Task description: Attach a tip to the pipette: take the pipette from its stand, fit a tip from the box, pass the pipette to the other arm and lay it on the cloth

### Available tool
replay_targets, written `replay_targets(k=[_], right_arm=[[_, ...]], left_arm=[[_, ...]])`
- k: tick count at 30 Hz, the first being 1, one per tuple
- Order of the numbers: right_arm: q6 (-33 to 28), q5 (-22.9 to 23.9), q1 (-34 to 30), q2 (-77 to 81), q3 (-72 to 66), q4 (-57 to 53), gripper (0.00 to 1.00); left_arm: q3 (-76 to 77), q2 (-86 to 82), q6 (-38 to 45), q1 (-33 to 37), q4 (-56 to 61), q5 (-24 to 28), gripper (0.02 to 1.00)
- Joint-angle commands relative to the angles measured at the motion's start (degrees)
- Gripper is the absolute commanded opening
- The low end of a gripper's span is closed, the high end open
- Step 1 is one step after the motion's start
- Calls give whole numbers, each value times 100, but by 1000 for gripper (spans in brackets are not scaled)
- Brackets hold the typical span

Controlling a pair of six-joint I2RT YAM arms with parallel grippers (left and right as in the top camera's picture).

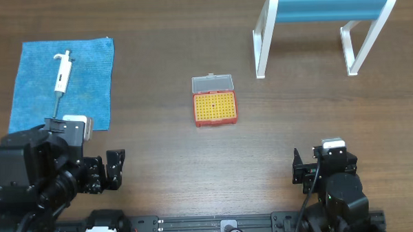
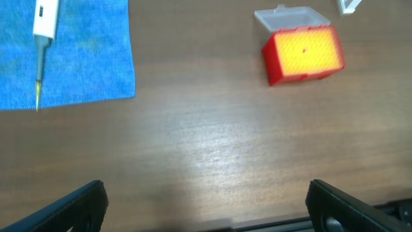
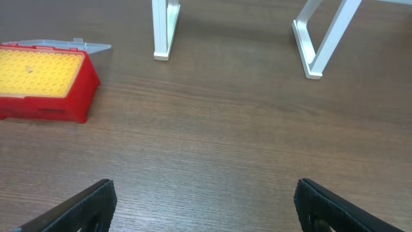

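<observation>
Left wrist view has the pipette (image 2: 45,19) lying on the cloth (image 2: 90,58), well apart from the empty, wide-spread left claw (image 2: 206,209).

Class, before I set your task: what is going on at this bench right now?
Nothing is being handled at this moment. The pipette, with a tip fitted, lies on the cloth at the table's left. The left claw and the right claw are both open and empty, over bare table near their bases. The tip box sits open mid-table, and the stand at the far right holds nothing.
</observation>
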Motion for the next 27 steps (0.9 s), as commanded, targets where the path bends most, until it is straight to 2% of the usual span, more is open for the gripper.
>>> replay_targets(k=[1,9,12,14,18,27], right_arm=[[-83,87,13,26,-15,22,895],[-83,87,13,26,-15,22,895],[-81,87,13,26,-15,22,895],[-81,87,13,26,-15,22,895],[-83,87,13,26,-15,22,897],[-81,87,13,26,-15,22,897]], left_arm=[[-608,-420,-118,-33,564,-140,998],[-2507,-1165,-116,-35,3952,734,996],[-3392,-1633,-116,-42,5757,1056,996],[-4096,-2035,-114,-111,6937,1056,998],[-4850,-2531,-114,-114,7580,1032,998],[-5886,-3355,-114,105,7606,966,998]])
